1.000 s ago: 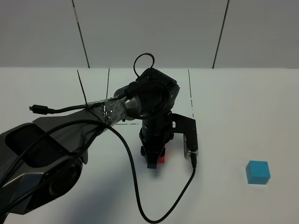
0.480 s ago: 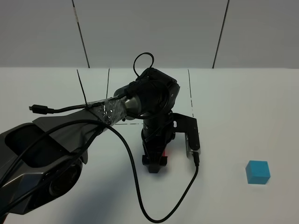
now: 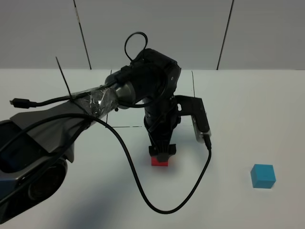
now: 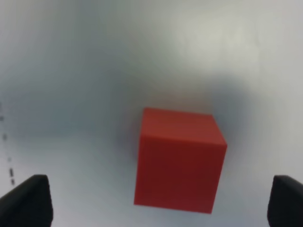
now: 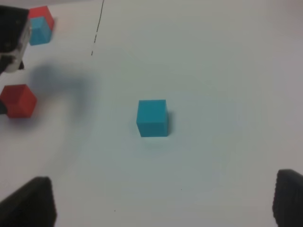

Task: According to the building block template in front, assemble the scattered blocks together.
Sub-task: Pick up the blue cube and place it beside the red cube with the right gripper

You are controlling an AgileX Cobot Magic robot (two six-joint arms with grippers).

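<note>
Cubes lie apart on white table

White table (image 3: 248, 109) fills the scene. The black left arm (image 3: 143, 90) reaches to mid-table, its left gripper (image 3: 161, 150) spread wide just above the red cube (image 4: 177, 161), grasping nothing. The right gripper (image 5: 165, 203), likewise spread and empty, faces the cyan cube (image 5: 152, 117), well apart from the red one. The building block template (image 5: 40, 23) sits beyond the red cube
</note>
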